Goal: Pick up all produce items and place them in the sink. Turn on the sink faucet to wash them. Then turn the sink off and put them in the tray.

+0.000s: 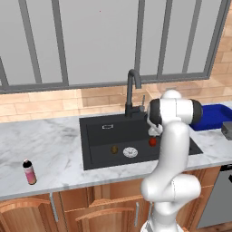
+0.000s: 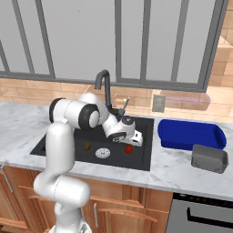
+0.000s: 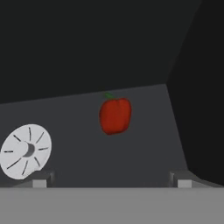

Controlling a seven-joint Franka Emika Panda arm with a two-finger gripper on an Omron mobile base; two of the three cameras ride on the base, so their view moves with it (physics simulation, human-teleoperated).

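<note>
Both produce items lie on the floor of the black sink [image 1: 97,136]. The brownish-olive ball [image 1: 115,149] rests left of the round silver drain [image 1: 130,152], and the red one [image 1: 152,142] lies to its right. In the right base view my gripper [image 2: 135,142] hangs low in the basin, just above the red ball [image 2: 129,148]. The hand view has the red item [image 3: 115,115], with a small green stem, ahead between my widely spread fingertips [image 3: 183,180], untouched. My gripper [image 3: 111,180] is open and empty. The black gooseneck faucet [image 1: 131,88] stands behind the sink. The blue tray [image 2: 191,134] sits on the counter to the right.
A small pink bottle with a black cap [image 1: 29,172] stands on the marble counter far left of the sink. A grey container [image 2: 209,158] sits in front of the tray near the counter edge. A window and a brick wall run behind the faucet.
</note>
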